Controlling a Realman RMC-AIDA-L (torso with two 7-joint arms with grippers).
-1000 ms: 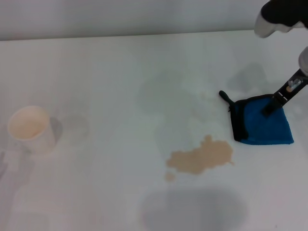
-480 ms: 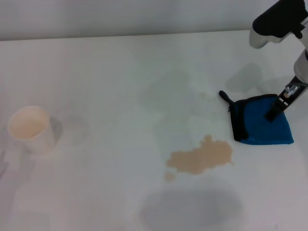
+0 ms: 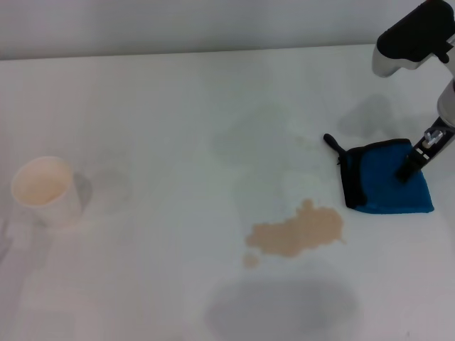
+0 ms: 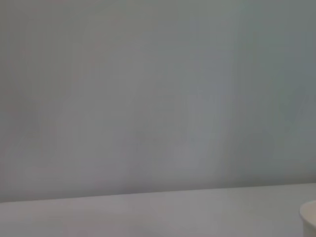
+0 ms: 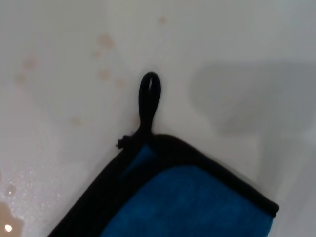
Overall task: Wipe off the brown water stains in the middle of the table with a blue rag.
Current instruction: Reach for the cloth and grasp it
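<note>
The blue rag lies flat on the right side of the white surface, just right of and slightly beyond the brown water stains, so a short sweep left and nearer would probably carry it across them. The right end effector is down at the rag's far right corner, seemingly to take hold, though I cannot tell if it grips; the left end effector is not in view. A paper cup stands far left.
</note>
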